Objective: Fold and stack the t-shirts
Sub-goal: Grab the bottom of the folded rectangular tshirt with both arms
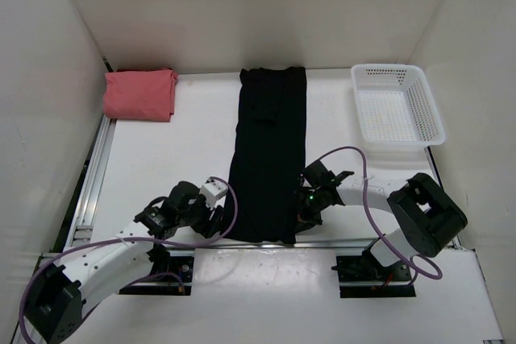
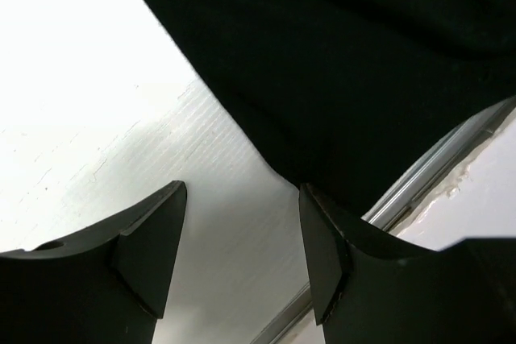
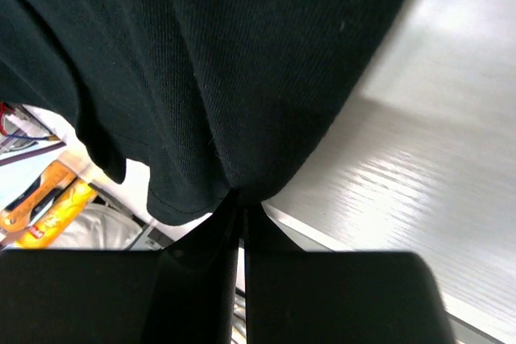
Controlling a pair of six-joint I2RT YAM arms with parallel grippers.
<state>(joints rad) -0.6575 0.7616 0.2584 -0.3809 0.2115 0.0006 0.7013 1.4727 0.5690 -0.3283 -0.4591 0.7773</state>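
A soft black shirt (image 1: 270, 151), folded into a long strip reaching the smooth white tabletop's (image 1: 161, 167) near edge, is pinched at its near right corner by the right gripper (image 3: 242, 203), the left gripper (image 2: 242, 207) held parted, empty, alongside.

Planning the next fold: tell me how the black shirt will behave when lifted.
Probably floppy: the shirt puckers where the right gripper pinches it. Likely light, since it lies thin and flat. Held by one corner only, it may sag; the left gripper is open.
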